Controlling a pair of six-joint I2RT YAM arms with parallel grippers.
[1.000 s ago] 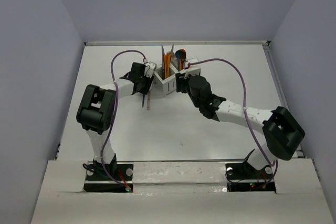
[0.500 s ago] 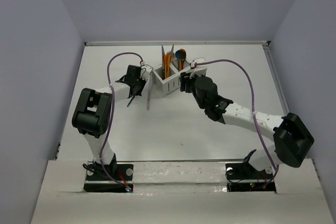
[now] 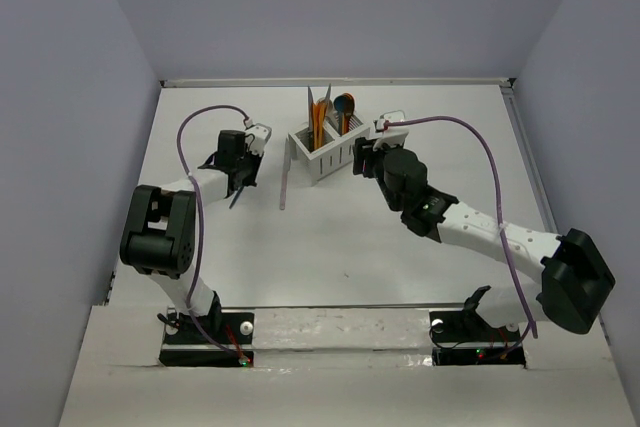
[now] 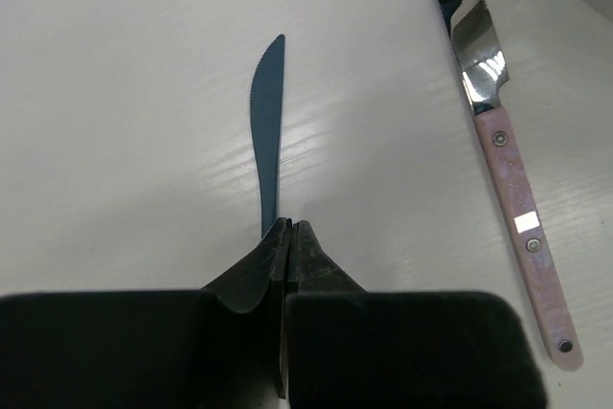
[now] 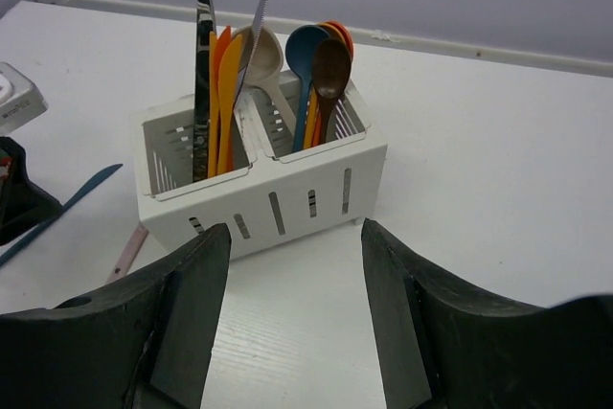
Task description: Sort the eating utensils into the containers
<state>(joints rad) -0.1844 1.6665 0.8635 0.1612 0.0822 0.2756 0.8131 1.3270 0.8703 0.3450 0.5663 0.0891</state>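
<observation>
My left gripper (image 3: 243, 175) is shut on the handle of a teal plastic knife (image 4: 269, 131). The blade points forward just above the table, left of the caddy. The white two-compartment caddy (image 3: 325, 157) stands at the back middle. In the right wrist view its left compartment (image 5: 196, 155) holds a metal knife, orange utensils and a grey knife. Its right compartment holds beige, blue, brown and orange spoons (image 5: 321, 74). My right gripper (image 5: 295, 275) is open and empty, just in front of the caddy's right side (image 3: 362, 161). The teal knife also shows in the right wrist view (image 5: 72, 200).
A metal knife with a pink handle (image 4: 512, 189) lies on the table between my left gripper and the caddy, and also shows in the top view (image 3: 284, 187). Grey walls enclose the table on the left, back and right.
My left gripper has moved left, away from the caddy, with the teal knife in it. My right gripper has drawn back slightly to the right of the caddy.
</observation>
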